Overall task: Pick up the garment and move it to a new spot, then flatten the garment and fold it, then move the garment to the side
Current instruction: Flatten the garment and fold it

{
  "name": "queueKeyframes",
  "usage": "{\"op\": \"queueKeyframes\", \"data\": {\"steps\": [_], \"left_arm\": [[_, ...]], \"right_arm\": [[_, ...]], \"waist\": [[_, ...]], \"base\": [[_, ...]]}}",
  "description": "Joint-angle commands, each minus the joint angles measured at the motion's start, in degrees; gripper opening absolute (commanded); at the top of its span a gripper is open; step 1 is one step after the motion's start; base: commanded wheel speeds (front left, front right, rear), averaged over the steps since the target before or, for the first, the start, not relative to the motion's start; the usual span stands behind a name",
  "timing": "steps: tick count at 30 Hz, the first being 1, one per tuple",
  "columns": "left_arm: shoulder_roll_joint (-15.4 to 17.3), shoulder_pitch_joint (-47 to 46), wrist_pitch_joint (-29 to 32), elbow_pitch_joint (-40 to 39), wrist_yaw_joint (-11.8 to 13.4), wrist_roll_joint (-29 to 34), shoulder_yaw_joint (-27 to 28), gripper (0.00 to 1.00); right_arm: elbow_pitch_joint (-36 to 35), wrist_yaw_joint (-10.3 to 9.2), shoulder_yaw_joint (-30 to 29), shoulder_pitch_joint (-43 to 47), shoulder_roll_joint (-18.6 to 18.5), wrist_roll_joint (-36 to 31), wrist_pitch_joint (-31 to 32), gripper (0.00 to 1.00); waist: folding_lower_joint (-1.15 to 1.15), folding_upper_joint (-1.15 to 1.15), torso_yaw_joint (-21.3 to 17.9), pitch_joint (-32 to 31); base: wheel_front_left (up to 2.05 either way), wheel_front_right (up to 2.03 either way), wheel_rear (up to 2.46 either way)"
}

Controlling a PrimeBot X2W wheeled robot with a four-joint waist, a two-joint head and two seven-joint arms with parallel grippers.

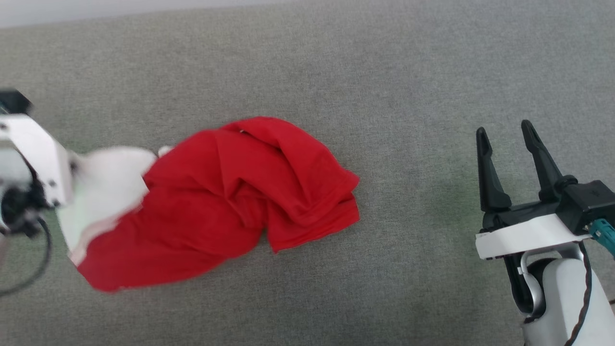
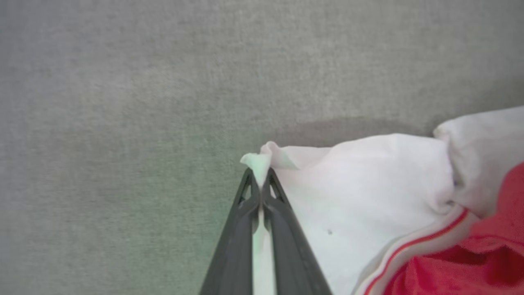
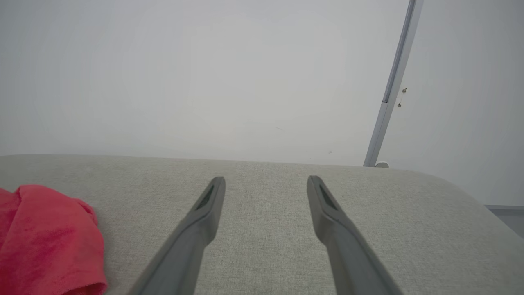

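The garment (image 1: 230, 192) is a crumpled red T-shirt with a white sleeve, lying on the grey fabric surface left of centre. In the left wrist view my left gripper (image 2: 259, 177) is shut on the edge of the white sleeve (image 2: 368, 184), a pinch of white cloth sticking out past the fingertips. Red-and-white striped trim (image 2: 413, 246) borders that sleeve. In the head view the left arm's white wrist (image 1: 36, 154) sits at the left edge, its fingers hidden beneath the wrist. My right gripper (image 1: 504, 132) stands open far to the right, well apart from the garment (image 3: 45, 241).
The grey upholstered surface (image 1: 384, 72) spreads all around the garment. Its far edge meets a pale wall (image 3: 204, 82), with a thin grey pole (image 3: 391, 86) leaning at the right. A black cable (image 1: 33, 269) loops under the left wrist.
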Motion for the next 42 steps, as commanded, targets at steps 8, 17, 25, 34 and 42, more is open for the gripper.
{"op": "queueKeyframes", "data": {"steps": [8,17,25,34,42], "left_arm": [[2.1,-11.26,-8.37,4.99,-1.05,7.11,-0.43,0.0],[1.0,-18.85,-17.08,11.55,-2.98,11.84,-1.68,0.0],[-3.4,-21.18,-13.04,20.11,-6.76,8.08,-2.57,0.85],[-5.07,-19.14,-16.12,21.12,-7.74,5.69,-2.84,1.0],[-6.03,-12.2,-23.39,15.1,-7.87,4.33,-4.42,1.0]], "right_arm": [[-0.32,0.0,0.35,-1.83,-0.2,-0.28,-0.49,1.0],[-0.03,0.0,0.51,-3.03,-0.11,-0.19,-0.95,1.0],[0.5,0.0,1.21,-4.07,0.24,-0.39,-1.12,1.0],[1.46,0.0,3.68,-2.99,-0.79,0.32,-0.58,1.0],[1.58,0.0,9.29,-1.47,-3.53,2.01,3.94,1.0]], "waist": [[0.0,0.0,-1.36,2.58],[0.0,0.0,-2.3,4.47],[0.0,0.0,-2.73,5.26],[0.0,0.0,-0.95,2.17],[0.0,0.0,2.87,-2.65]], "base": [[0.0,0.0,0.0],[0.0,0.0,0.0],[0.0,0.0,0.0],[0.0,0.0,0.0],[0.0,0.0,0.0]]}}
